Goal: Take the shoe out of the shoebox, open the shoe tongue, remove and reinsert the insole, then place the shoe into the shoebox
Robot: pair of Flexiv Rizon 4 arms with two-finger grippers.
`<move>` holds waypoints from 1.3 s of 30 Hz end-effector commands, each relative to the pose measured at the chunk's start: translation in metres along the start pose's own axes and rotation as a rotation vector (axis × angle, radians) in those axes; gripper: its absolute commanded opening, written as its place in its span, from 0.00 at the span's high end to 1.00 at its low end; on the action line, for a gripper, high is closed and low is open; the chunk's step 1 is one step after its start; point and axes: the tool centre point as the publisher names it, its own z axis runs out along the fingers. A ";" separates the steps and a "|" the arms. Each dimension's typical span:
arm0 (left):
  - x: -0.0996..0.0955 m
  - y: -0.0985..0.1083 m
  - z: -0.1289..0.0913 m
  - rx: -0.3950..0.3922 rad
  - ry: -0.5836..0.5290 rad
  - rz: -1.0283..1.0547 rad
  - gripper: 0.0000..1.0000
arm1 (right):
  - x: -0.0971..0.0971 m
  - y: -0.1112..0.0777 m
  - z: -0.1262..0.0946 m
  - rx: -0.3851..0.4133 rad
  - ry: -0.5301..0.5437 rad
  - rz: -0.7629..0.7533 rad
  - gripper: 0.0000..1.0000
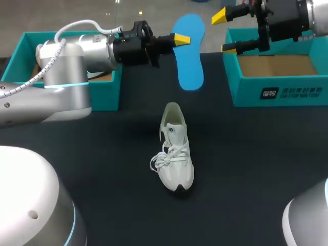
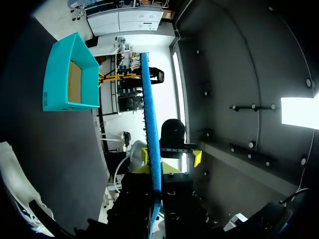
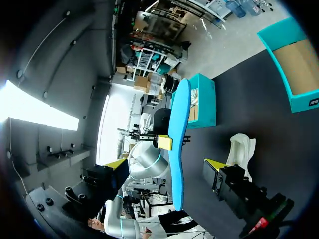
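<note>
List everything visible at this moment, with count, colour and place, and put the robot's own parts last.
shoe: one, pale white, laced, upright at the middle of the table, nothing touching it
insole: one, blue, held in the air beyond the shoe
boxes: two, teal, open-topped with brown insides; left box at the table's far left, right box at its far right
table: one, black
arms: two, silver and black; left arm in front of the left box, right arm over the right box
left pincer: yellow tips, shut on the insole
right pincer: yellow tips, open, empty, by the right box's rim
</note>
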 end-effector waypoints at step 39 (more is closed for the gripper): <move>0.011 0.009 -0.009 -0.035 -0.008 0.016 1.00 | -0.044 0.011 -0.009 0.033 0.219 -0.075 0.00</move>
